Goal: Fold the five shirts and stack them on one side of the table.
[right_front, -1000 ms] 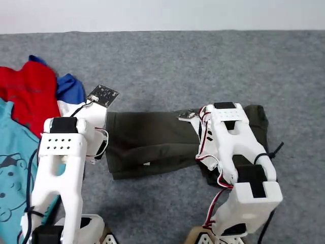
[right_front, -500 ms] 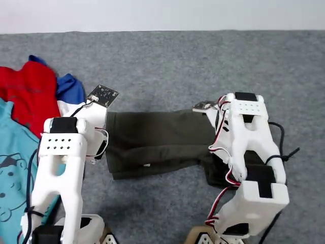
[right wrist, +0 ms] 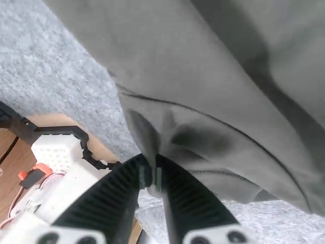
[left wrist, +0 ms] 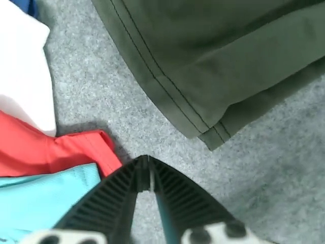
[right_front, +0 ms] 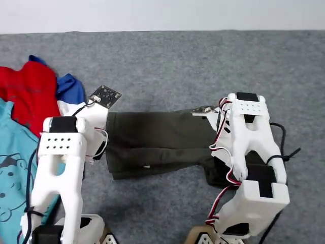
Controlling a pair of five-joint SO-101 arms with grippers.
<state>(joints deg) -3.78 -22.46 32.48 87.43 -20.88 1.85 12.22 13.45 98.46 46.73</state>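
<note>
Olive shirt (right_front: 157, 145) lies mid-table (right_front: 167, 66), stretched sideways between the two arms as a long layered band. The end toward the left arm (right_front: 61, 152) is flat and squared off, with a double-stitched hem and two layers showing at its corner. The opposite end is bunched up and partly hidden under the right arm (right_front: 249, 147). Right gripper (right wrist: 152, 173) is clamped on a pucker of the olive fabric, with creases radiating from the pinch point and cloth held only at the fingertips. Left gripper (left wrist: 148, 175) has its jaws pressed together with nothing between them; it sits over bare grey surface, just beside the corner of the red shirt (left wrist: 56, 152), near the olive hem corner but apart from it. The other four shirts are heaped unfolded at the table's left edge: red on top, blue shirt (right_front: 70, 89) peeking out behind it, white shirt (left wrist: 23, 76) next to the red, teal shirt (right_front: 12, 168) spread toward the near edge with a dark print on it.
</note>
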